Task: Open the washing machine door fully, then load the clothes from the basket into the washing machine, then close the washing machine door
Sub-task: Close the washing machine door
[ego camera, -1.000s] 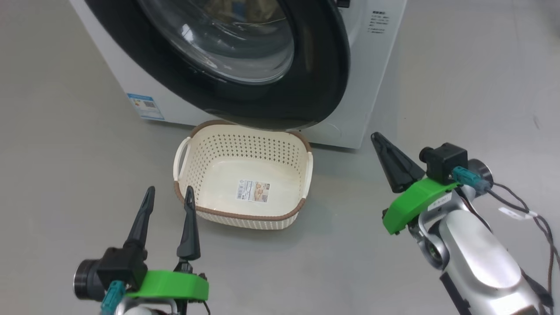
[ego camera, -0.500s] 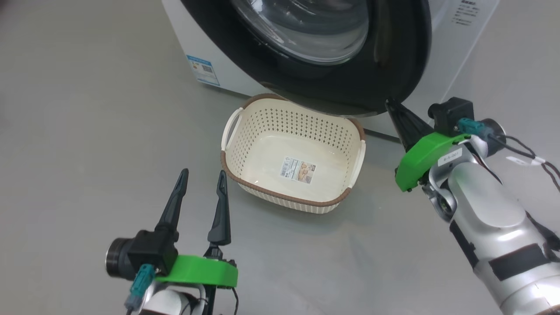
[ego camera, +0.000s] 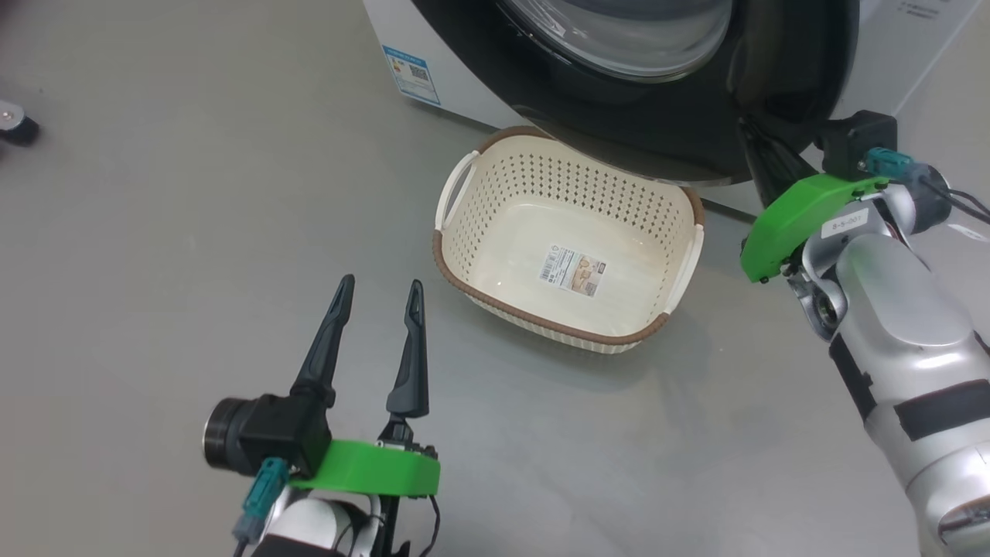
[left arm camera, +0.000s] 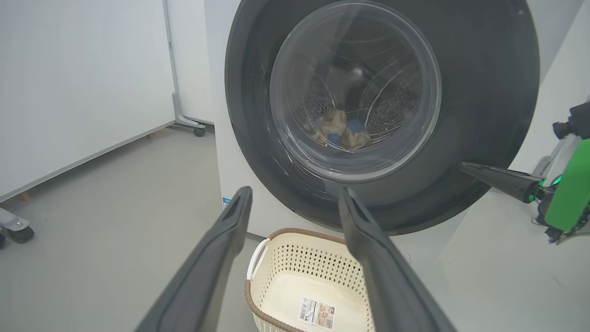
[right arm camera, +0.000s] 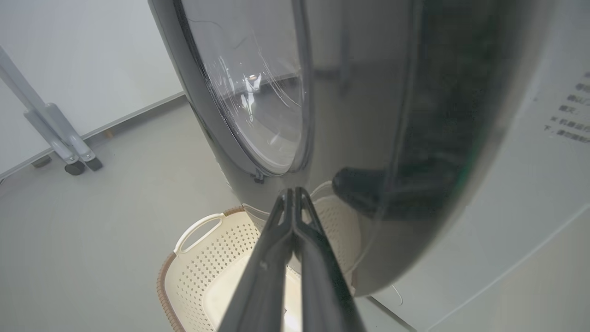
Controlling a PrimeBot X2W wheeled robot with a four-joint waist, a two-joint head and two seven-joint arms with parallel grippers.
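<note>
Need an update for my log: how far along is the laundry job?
Done: the basket is empty; the clothes lie in the drum behind the glass. In hand: the shut right gripper is at the black ring of the washing machine door, apparently pushing it shut. Left: latching, which can't be confirmed.

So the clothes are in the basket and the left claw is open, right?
No. The basket holds just a label sticker; the clothes lie inside the washing machine, behind its glass door, as the left wrist view shows. The left gripper is open.
</note>
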